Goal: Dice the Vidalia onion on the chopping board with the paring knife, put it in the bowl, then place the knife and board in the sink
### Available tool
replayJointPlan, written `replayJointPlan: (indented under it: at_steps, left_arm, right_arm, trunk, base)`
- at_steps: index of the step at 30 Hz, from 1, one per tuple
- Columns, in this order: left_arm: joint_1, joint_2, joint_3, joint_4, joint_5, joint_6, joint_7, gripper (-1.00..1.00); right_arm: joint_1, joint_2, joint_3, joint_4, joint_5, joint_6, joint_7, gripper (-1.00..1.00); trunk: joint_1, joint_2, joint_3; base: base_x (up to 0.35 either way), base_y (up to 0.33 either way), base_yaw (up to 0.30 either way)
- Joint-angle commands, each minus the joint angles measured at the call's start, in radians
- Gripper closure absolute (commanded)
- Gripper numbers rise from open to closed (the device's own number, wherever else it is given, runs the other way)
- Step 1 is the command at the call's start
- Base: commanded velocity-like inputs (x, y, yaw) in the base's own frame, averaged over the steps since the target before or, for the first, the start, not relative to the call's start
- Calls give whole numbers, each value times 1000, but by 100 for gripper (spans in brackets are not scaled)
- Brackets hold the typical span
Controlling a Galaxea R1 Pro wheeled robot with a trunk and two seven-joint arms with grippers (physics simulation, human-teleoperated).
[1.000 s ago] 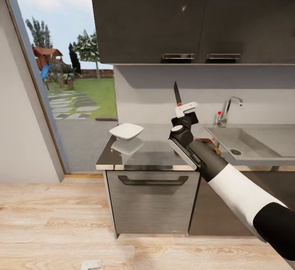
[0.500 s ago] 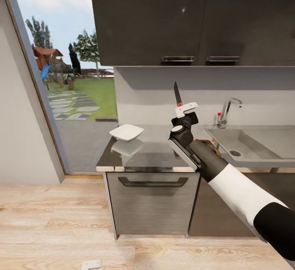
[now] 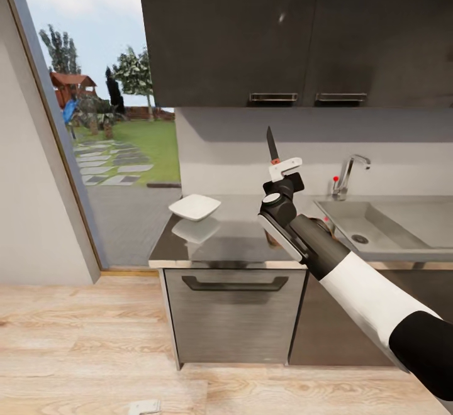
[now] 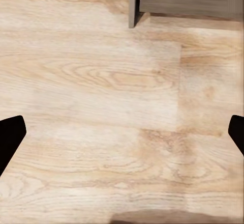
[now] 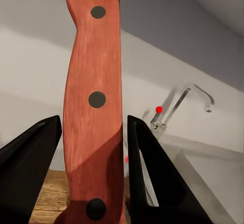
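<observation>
My right gripper (image 3: 284,170) is raised above the countertop (image 3: 233,239) and is shut on the paring knife (image 3: 272,146), whose dark blade points straight up. Up close, the red handle (image 5: 96,112) stands between the two black fingers (image 5: 30,168). The white bowl (image 3: 194,206) sits at the counter's left end, left of the gripper. The sink (image 3: 384,229) with its chrome tap (image 3: 348,175) lies to the right. A sliver of the brown chopping board (image 5: 51,198) shows under the knife; my forearm hides most of it. I cannot make out the Vidalia onion. My left gripper (image 4: 122,137) hangs open over the wooden floor.
Dark wall cabinets (image 3: 277,31) hang above the counter. A grey drawer front (image 3: 234,314) with a dark handle sits under the counter. A glass door (image 3: 94,119) to the garden stands left of the counter, and wooden floor (image 3: 82,339) lies in front.
The whole view has drifted slightly, so the camera moved. My right gripper still holds the knife upright in the same pose.
</observation>
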Motion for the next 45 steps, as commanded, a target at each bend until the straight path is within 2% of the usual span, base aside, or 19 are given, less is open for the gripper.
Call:
replayJointPlan:
  at_steps: [1,11,22,23,24,25,26,28,31,32,34,38,45]
  left_arm:
    - [-2,-1,-4,4,8,-8,1,-100]
    - [-2,-2,-4,5,8,-8,1,-100]
    - [-2,-3,-4,5,8,-6,0,-100]
    - [-2,-3,-4,5,8,-6,0,-100]
    - [-2,-3,-4,5,8,-6,0,-100]
    - [-2,-3,-4,5,8,-6,0,-100]
    - [-2,-4,-4,5,8,-6,0,-100]
    - [-2,-4,-4,5,8,-6,0,-100]
    - [-2,-5,-5,5,8,-6,0,-100]
    - [-2,-5,-5,5,8,-6,0,-100]
    - [-2,-5,-4,5,8,-6,0,-100]
    - [-2,-5,-5,5,8,-5,1,-100]
    - [-2,-5,-4,5,8,-3,1,-100]
  right_arm:
    - [-2,-1,4,-1,-9,4,-10,100]
    - [-2,-4,4,1,-6,4,-10,100]
    - [-2,-4,8,49,-5,6,-3,100]
    - [-2,-3,22,53,-5,7,-1,100]
    - [-2,-3,52,56,-5,9,-1,100]
    - [-2,-2,96,57,-5,10,-1,100]
    - [-2,-2,124,58,-4,11,-1,100]
    - [-2,-1,236,60,-4,14,-4,100]
    - [-2,-1,334,61,-4,21,-8,100]
    - [-2,-1,353,62,-5,28,-9,100]
    - [-1,-1,377,62,-6,69,-10,100]
    - [-2,2,388,62,-8,133,-10,100]
    - [-2,2,416,62,-8,192,-10,100]
  trunk:
    - [-4,6,2]
    - [-42,76,33]
    - [-84,153,68]
    - [-88,160,71]
    - [-92,167,74]
    - [-96,174,77]
    - [-100,181,80]
    - [-107,195,87]
    - [-119,216,96]
    - [-123,223,99]
    - [-130,237,105]
    - [-146,265,118]
    - [-173,314,140]
  base:
    - [0,0,0]
    - [0,0,0]
    - [0,0,0]
    - [0,0,0]
    - [0,0,0]
    - [0,0,0]
    - [0,0,0]
    - [0,0,0]
    - [0,0,0]
    - [0,0,0]
    - [0,0,0]
    - [0,0,0]
    - [0,0,0]
